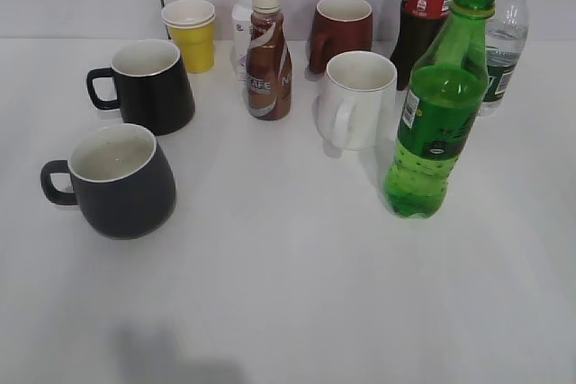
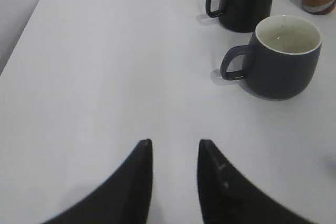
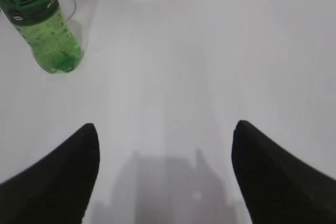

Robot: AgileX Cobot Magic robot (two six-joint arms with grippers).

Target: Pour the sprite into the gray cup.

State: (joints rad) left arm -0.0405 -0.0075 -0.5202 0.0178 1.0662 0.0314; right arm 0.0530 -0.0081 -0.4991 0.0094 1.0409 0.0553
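The sprite [image 1: 436, 114], a tall green bottle with a green cap, stands upright at the right of the white table. It also shows at the top left of the right wrist view [image 3: 41, 22]. The gray cup [image 1: 121, 179] sits at the front left, handle to the left, and shows in the left wrist view [image 2: 283, 56]. My left gripper [image 2: 175, 142] is open and empty over bare table, short of the gray cup. My right gripper [image 3: 164, 127] is wide open and empty, short of the sprite. Neither gripper shows in the exterior view.
A black mug [image 1: 148, 84] stands behind the gray cup. A yellow cup [image 1: 192, 33], a brown coffee bottle [image 1: 267, 56], a dark red mug [image 1: 342, 31], a white mug [image 1: 355, 99], a cola bottle [image 1: 423, 15] and a water bottle [image 1: 504, 42] stand further back.
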